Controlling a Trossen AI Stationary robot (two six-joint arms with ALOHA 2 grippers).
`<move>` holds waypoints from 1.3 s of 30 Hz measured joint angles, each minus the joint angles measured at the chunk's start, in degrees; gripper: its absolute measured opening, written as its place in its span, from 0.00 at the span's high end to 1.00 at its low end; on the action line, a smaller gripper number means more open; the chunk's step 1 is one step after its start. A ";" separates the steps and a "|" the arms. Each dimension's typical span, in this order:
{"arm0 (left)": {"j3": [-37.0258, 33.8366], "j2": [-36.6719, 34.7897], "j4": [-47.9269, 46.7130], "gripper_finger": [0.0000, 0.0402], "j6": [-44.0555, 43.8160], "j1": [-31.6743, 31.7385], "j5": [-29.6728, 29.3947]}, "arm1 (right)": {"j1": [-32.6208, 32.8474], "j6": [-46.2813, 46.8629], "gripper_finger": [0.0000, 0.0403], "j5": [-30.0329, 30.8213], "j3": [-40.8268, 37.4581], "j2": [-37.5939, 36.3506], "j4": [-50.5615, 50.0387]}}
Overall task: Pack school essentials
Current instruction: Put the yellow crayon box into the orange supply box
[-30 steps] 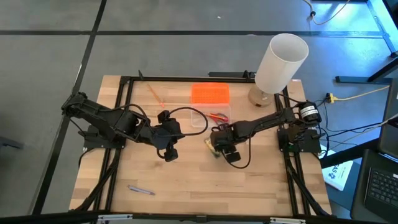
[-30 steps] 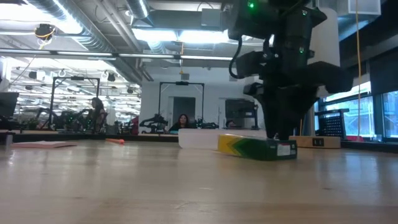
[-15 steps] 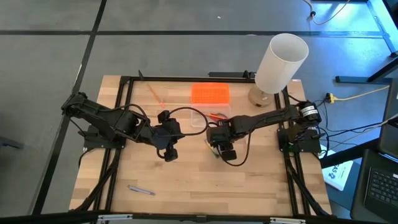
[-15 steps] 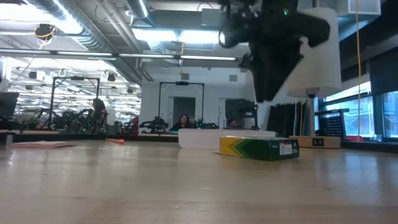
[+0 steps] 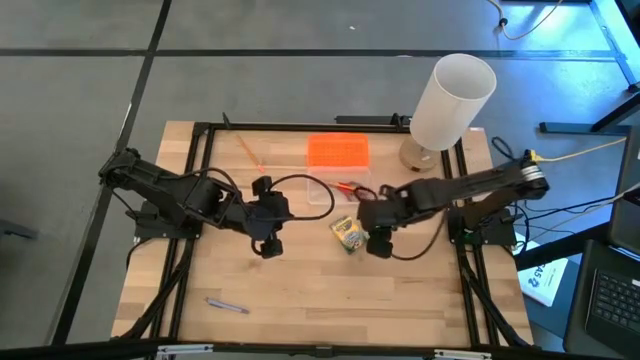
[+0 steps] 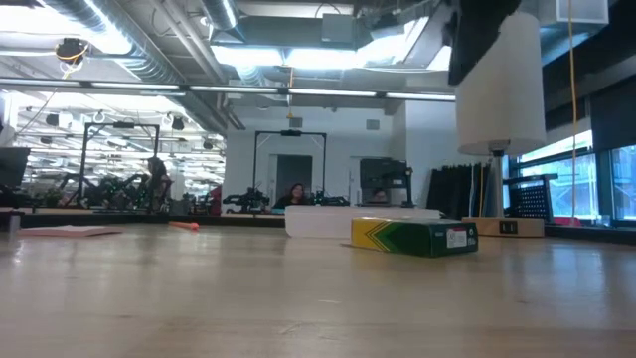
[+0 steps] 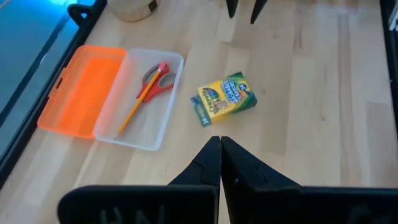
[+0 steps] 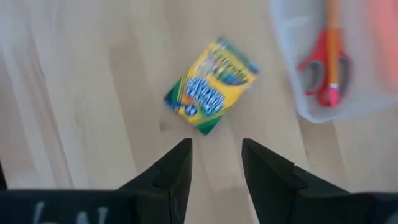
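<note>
A yellow-green crayon box (image 5: 347, 233) lies flat on the wooden worktop (image 5: 300, 290), just near of the clear pencil case (image 7: 140, 99) whose orange lid (image 5: 337, 151) is folded open on the far side. Inside the case rest the red-handled scissors (image 7: 157, 79) and an orange pencil (image 7: 138, 102). The right end effector (image 5: 380, 244) hangs above the worktop just to the right of the crayon box, its fingers parted and empty, with the box seen beyond the fingertips in the right wrist view and clear of both. The box's long axis runs on a diagonal across the worktop, skewed to the case's long side, so a grasp across its narrow width looks to need a turn of the wrist. The right arm is plainly the nearer of the two. The left end effector (image 5: 264, 245) waits on the left of centre, fingers pressed together on nothing, with the crayon box well apart to its right. A second orange pencil (image 5: 246, 151) lies loose at the far left of the worktop and a purple pen (image 5: 227, 305) near the front left edge, both nearer the left arm. A tall white cylinder (image 5: 452, 100) stands at the far right corner.
</note>
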 joint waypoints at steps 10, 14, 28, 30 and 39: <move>0.00 -0.01 0.34 1.00 4.63 1.51 0.47 | 4.19 10.06 0.65 5.22 -0.10 -2.32 0.70; 0.00 0.01 0.38 1.00 4.67 1.98 1.90 | 4.10 12.91 0.65 4.99 -0.10 -2.32 0.77; 0.00 0.00 0.37 1.00 5.90 1.80 2.08 | 4.11 12.27 0.65 4.85 -0.10 -1.93 4.59; 0.00 0.00 0.37 1.00 5.90 1.80 2.05 | 4.11 12.20 0.65 4.85 -0.10 -1.93 5.13; 0.00 0.02 0.37 1.00 5.90 1.80 2.01 | 4.09 12.92 0.65 4.85 -0.10 -1.93 6.47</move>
